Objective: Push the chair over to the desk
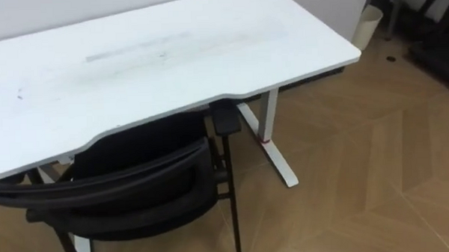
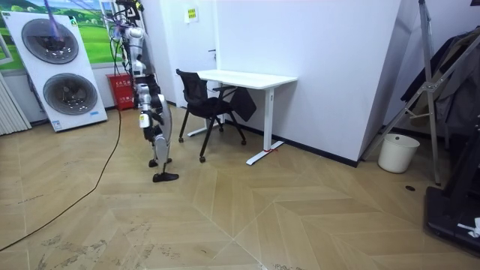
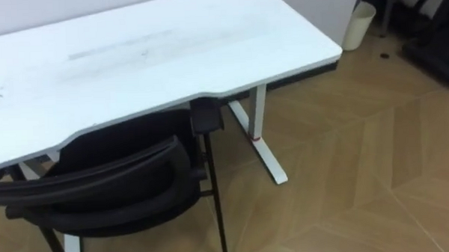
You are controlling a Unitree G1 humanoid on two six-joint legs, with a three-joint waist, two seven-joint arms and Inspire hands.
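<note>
A black chair (image 1: pixel 129 185) with a mesh back stands right in front of me, its seat partly under the white desk (image 1: pixel 170 60). Its backrest top crosses the lower left of the eye views, and one armrest (image 1: pixel 226 117) sits at the desk's front edge. In the room view I stand a step behind the chair (image 2: pixel 206 101), facing the desk (image 2: pixel 247 79) against the wall. My right hand (image 2: pixel 144 118) hangs low beside my body, apart from the chair and too small to read.
A white bin (image 1: pixel 368 24) stands on the wooden floor past the desk's right end. A dark cloth (image 2: pixel 244 103) hangs on the chair. White drum machines (image 2: pixel 64 71) stand behind me, and a rack with dark clothes (image 2: pixel 446 82) at the room view's right.
</note>
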